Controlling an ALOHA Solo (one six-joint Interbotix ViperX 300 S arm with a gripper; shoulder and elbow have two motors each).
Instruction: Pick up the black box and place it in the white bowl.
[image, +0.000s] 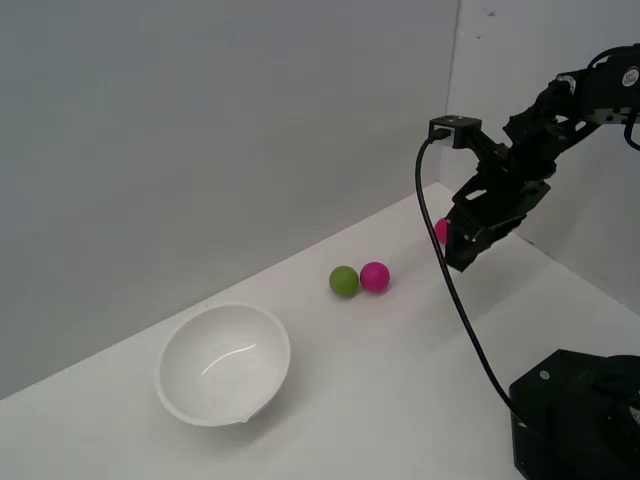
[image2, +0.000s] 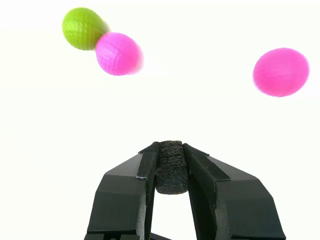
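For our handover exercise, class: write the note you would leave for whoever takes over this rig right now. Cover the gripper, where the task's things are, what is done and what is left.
Gripper: shut on the black box, which is clamped between the fingertips and raised above the table.
White bowl: sits empty toward the exterior view's left, well away from the arm.
Also on the table: a green ball touching a pink ball, and a second pink ball partly hidden behind the gripper in the exterior view.
Done: box picked up.
Left: carry it over the bowl, past the balls, and release.
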